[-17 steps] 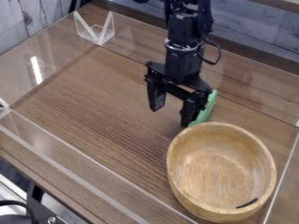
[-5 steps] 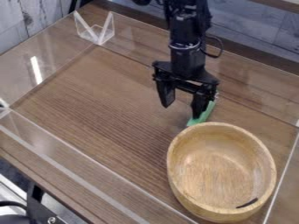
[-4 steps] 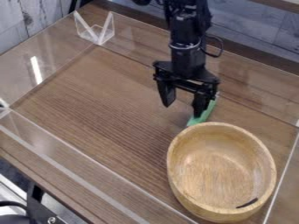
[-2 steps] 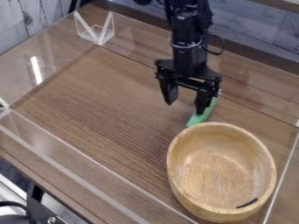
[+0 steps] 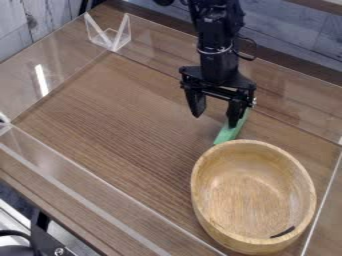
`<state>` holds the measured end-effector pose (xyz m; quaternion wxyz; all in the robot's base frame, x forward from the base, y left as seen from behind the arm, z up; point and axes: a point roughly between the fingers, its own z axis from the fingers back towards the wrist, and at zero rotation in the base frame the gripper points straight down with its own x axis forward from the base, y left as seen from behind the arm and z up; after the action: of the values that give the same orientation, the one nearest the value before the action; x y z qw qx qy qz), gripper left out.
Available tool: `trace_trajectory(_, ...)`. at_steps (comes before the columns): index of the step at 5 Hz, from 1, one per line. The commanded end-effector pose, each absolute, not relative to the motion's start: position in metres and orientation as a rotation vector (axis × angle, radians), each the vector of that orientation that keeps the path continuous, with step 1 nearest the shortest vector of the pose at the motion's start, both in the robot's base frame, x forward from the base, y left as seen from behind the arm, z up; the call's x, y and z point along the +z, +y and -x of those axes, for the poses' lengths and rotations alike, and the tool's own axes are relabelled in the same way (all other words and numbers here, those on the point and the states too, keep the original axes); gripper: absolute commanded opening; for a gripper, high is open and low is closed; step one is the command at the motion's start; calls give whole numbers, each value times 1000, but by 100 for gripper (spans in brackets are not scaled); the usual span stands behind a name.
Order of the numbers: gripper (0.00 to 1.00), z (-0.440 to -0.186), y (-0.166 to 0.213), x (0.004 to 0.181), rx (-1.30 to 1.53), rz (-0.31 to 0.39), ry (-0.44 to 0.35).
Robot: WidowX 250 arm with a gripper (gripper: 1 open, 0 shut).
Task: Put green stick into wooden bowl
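Hangs from the top of the view, a black metal pincer (image 5: 214, 112) with its two sides spread as wide as they go, over the brown wooden worktop (image 5: 107, 120). Holds nothing that can be made out between the tips. Lies just beside the pincer's right-hand tip in the picture, a flat bright green stick (image 5: 230, 130), partly hidden at its far end by that tip; cannot tell whether touching. Reaches down toward the rim of a large, round, light tan wooden bowl (image 5: 254, 195), outside it. Carries a small dark mark inside, low on the right. Stands well apart, near the far left edge, a clear V-shaped object (image 5: 110, 34).
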<state>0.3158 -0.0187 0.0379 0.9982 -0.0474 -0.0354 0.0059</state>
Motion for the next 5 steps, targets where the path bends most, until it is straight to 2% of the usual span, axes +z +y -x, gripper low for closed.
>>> trace_trajectory(1, 100, -318, -19, 31, 41, 93, -77)
trace_trajectory(3, 100, -322, -23, 22, 70, 97, -96)
trace_trajectory(4, 0, -323, -23, 22, 76, 94, -102)
trace_trajectory(5, 0, -323, -25, 22, 82, 98, -88)
